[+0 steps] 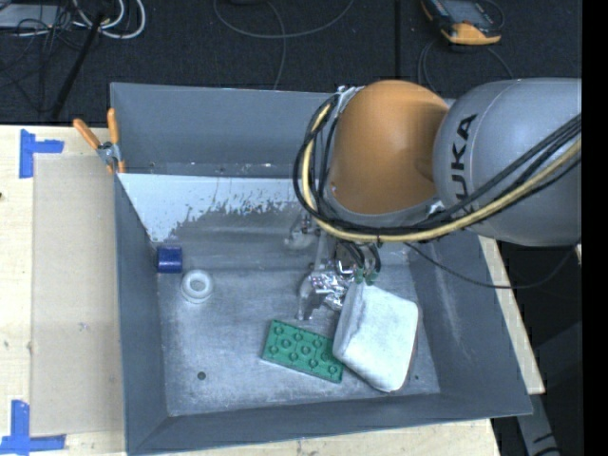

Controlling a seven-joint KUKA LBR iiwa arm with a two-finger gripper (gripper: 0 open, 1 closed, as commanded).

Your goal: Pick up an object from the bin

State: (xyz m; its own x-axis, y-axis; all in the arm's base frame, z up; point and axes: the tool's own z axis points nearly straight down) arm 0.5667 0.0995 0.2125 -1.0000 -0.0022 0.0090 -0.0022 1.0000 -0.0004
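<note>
My gripper point(323, 297) hangs below the orange cover, low over the bin floor near its middle. Just right of it and below lies a white folded sponge-like pad point(380, 337), its upper left corner next to the metal fingers. A green flat studded building plate point(302, 351) lies directly below the gripper, touching the white pad's left edge. I see nothing between the fingers.
A small blue block point(169, 259) and a white ring-shaped cap point(198, 286) lie at the bin's left side. The arm and its orange cover hide the bin's upper right part.
</note>
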